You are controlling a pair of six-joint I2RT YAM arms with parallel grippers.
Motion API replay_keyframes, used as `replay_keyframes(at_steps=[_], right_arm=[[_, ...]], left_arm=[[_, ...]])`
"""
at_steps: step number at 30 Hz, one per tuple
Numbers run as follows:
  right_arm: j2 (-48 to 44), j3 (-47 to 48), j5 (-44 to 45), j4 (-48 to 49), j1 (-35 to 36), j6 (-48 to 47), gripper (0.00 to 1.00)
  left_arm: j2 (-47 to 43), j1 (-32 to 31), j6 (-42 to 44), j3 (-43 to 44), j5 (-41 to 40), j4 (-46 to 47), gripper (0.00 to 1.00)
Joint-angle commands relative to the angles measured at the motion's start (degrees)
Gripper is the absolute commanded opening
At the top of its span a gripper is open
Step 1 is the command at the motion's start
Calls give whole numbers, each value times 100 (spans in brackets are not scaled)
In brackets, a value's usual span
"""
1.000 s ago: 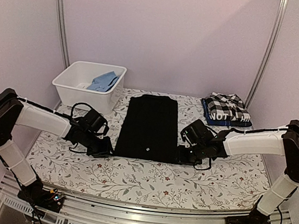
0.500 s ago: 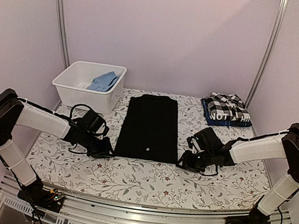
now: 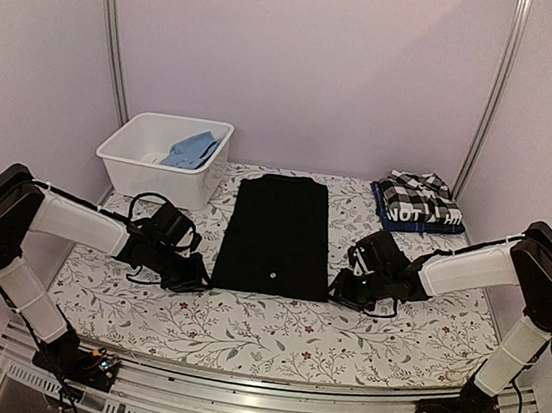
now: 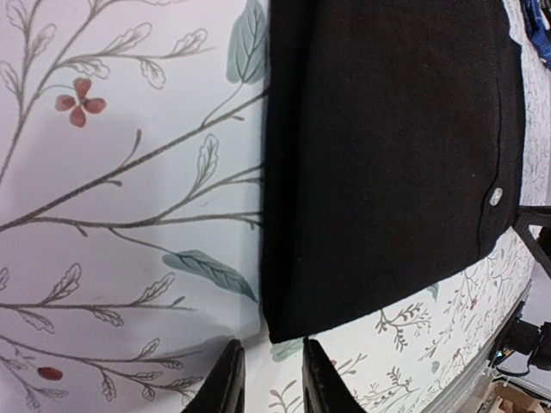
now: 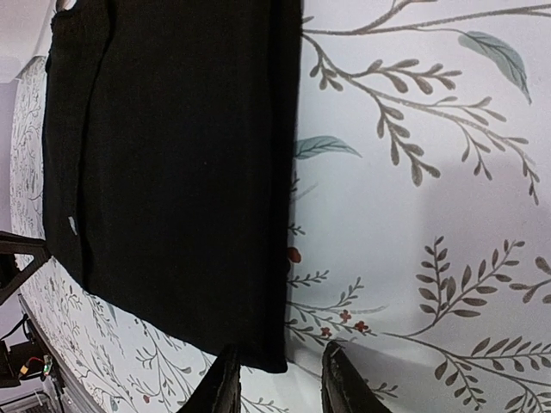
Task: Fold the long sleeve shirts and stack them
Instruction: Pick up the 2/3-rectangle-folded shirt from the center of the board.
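Observation:
A plain black long sleeve shirt point(image 3: 277, 235) lies flat in a long folded strip at mid-table, a small white button point(image 3: 272, 276) near its front hem. My left gripper point(image 3: 196, 279) sits low at its near-left corner. In the left wrist view the black shirt point(image 4: 387, 155) ends just ahead of the open left gripper point(image 4: 271, 377), which holds nothing. My right gripper point(image 3: 339, 293) is at the near-right corner. There the black shirt point(image 5: 181, 172) has its corner tip at the mouth of the open right gripper point(image 5: 280, 380), ungripped. A checked shirt point(image 3: 416, 196) tops a lettered dark one point(image 3: 417, 219) at back right.
A white bin point(image 3: 126, 160) stands at the back left with blue cloth point(image 3: 190, 149) inside. The flowered tablecloth point(image 3: 271, 332) covers the table up to the metal rail at the near edge. Two upright poles rise at the back corners.
The right gripper dipped toward the near edge, then came back to the shirt's near-right corner. Both pairs of jaws narrowed slightly. The left arm and the shirt stayed put.

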Motion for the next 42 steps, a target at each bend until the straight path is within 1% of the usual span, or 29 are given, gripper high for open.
replay_keyframes(at_steps=[1,6,11,14,18,24,34,42], right_arm=[[238,63,296,-292,80,5,31],[237,148,530,-543,159,37,31],[583,617,1053,-1181,436,-139,31],[794,674,1249,-1380,583,-138,29],[862,548,1323,-1458,646,-60,27],[698,470,1517,-1700,660,12,26],[441,384,1712,-2051,778,74,27],[805,770,1720,-2160,888,-21,27]], left_arm=[[-14,57,-22,-101,26,26,24],[-14,56,-32,-107,27,23,22],[-6,57,-70,-121,21,14,22],[-20,54,-74,-122,29,-1,22],[-64,57,-67,-156,19,-11,21],[-77,53,-50,-156,9,-40,20],[-63,56,-54,-153,6,-16,20],[-30,57,-57,-138,18,0,19]])
